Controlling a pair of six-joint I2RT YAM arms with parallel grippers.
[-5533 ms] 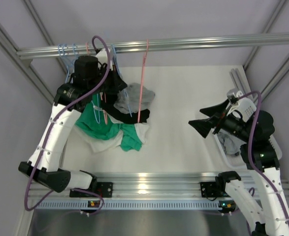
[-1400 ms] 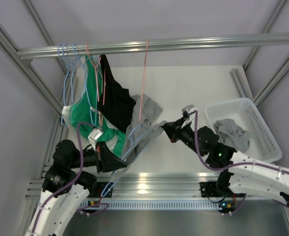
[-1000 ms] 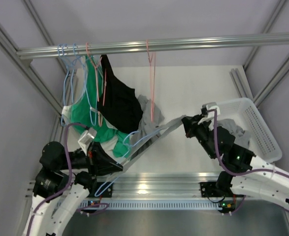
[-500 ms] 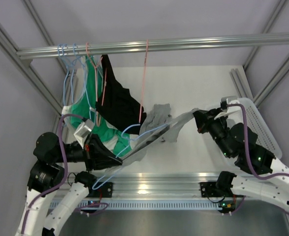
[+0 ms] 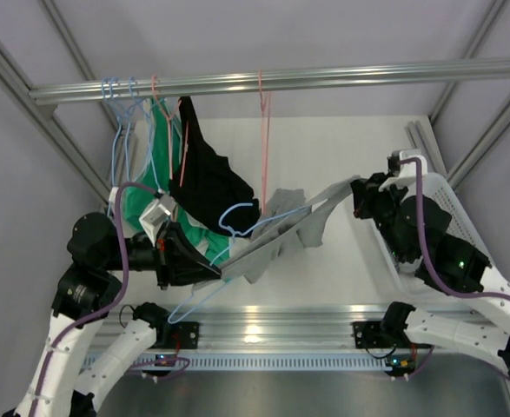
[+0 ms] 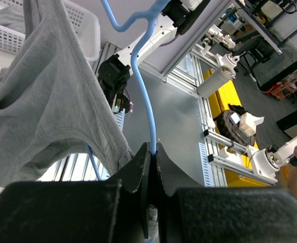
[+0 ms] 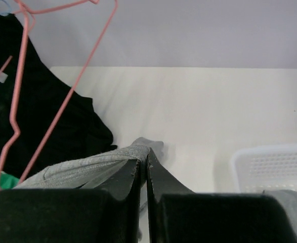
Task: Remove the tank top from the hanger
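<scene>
A grey tank top (image 5: 281,230) hangs stretched in the air between my two arms, draped over a light blue hanger (image 5: 237,217). My left gripper (image 5: 209,271) is shut on the blue hanger's wire (image 6: 147,116), with the grey tank top (image 6: 47,96) sagging beside it. My right gripper (image 5: 359,187) is shut on one end of the tank top (image 7: 87,169), pulled taut toward the right. The cloth still lies over the hanger's arm.
A rail (image 5: 281,80) across the back carries blue and pink hangers with a black garment (image 5: 207,174) and a green one (image 5: 146,204). A bare pink hanger (image 5: 264,130) hangs at mid rail. A white basket (image 5: 450,208) holding grey cloth sits right, under my right arm.
My right gripper has pulled the tank top's end up and to the right, stretching it. My left gripper has lifted the blue hanger slightly. The pink hanger swings.
</scene>
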